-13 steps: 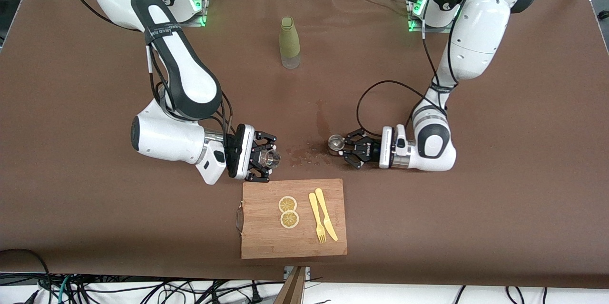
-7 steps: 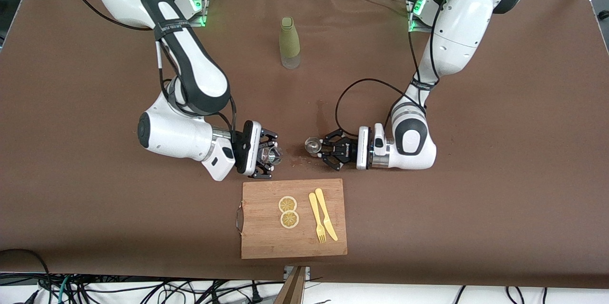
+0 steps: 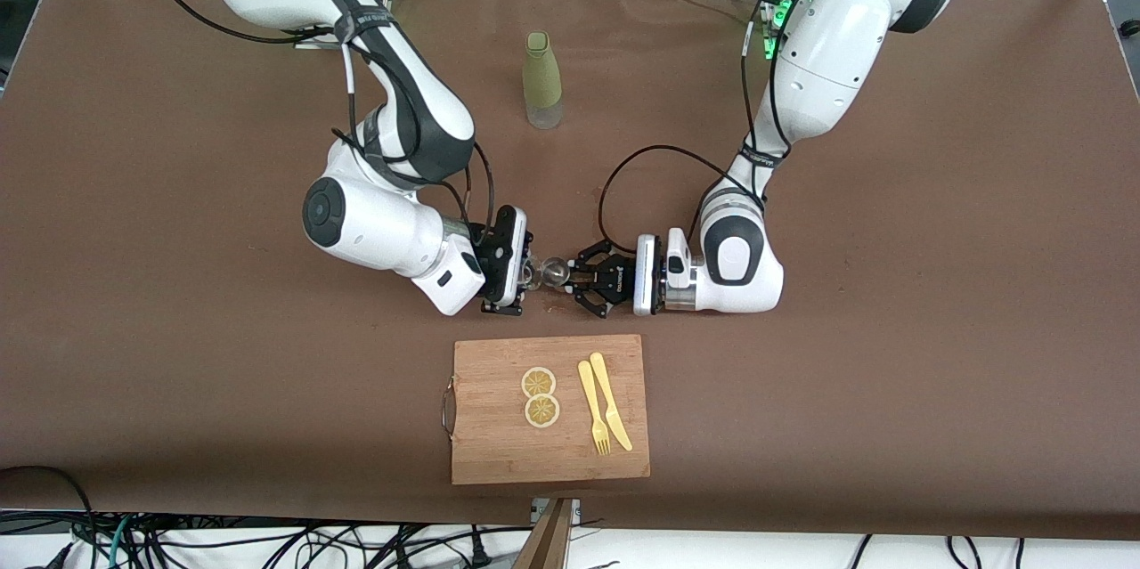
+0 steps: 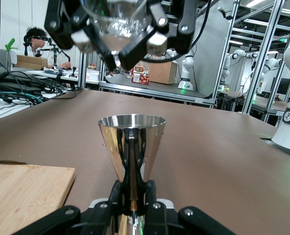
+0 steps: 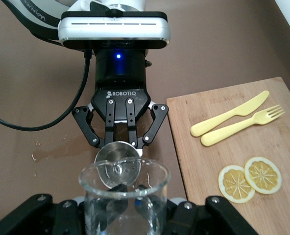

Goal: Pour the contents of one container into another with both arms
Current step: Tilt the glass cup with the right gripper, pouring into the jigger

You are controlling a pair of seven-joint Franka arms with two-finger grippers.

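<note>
Between the two grippers, right above some spilled drops (image 3: 570, 302) on the brown table (image 3: 891, 329), the containers nearly meet. Left gripper (image 3: 583, 277) is clamped on a shiny metal jigger (image 4: 131, 147), upright, can't see what's in it. Right gripper (image 3: 525, 275) is clamped on a clear glass beaker (image 5: 123, 196), some clear liquid in it. Just below them sits a cutting board (image 3: 499, 453) with lemon slices (image 3: 540, 396), a plastic knife (image 3: 611, 400) and fork (image 3: 593, 407). Green bottle (image 3: 542, 79) stands off toward the bases.
</note>
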